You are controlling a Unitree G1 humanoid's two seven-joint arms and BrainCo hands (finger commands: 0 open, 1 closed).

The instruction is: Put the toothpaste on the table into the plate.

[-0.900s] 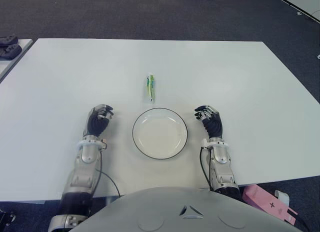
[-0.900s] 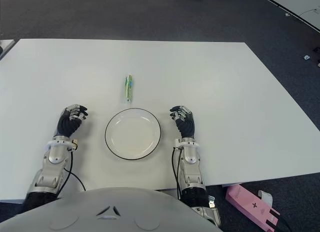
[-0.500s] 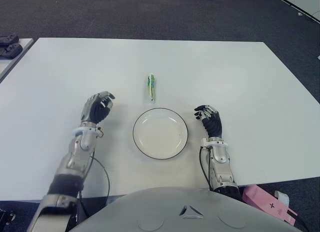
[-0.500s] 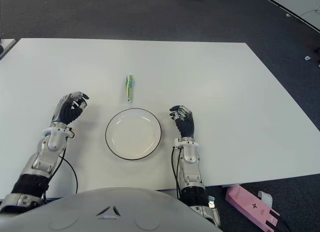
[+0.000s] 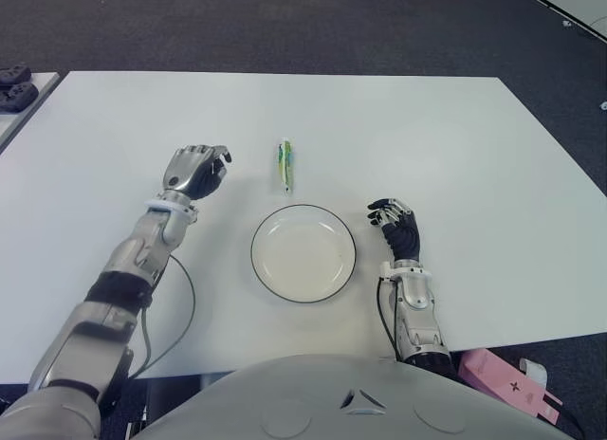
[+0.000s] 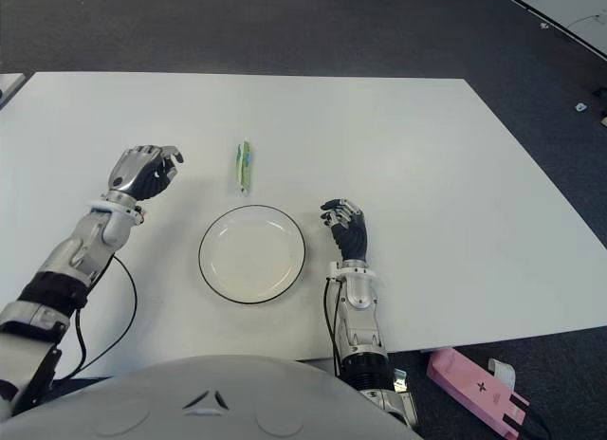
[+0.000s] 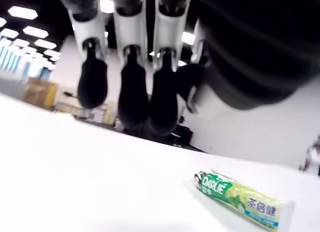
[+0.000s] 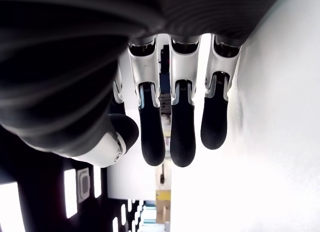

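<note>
A green and white toothpaste tube lies flat on the white table, just beyond the round white plate with a dark rim. The plate holds nothing. My left hand is raised to the left of the tube, apart from it, fingers relaxed and holding nothing; its wrist view shows the tube lying ahead of the fingers. My right hand shows to the right of the plate, fingers loosely curled with nothing in them.
A pink box lies on the floor past the table's near right corner. Dark objects sit on a side surface at the far left. Dark carpet surrounds the table.
My left hand has lifted from beside the plate and travelled forward and to the right, toward the toothpaste. The right hand, plate and tube have stayed put.
</note>
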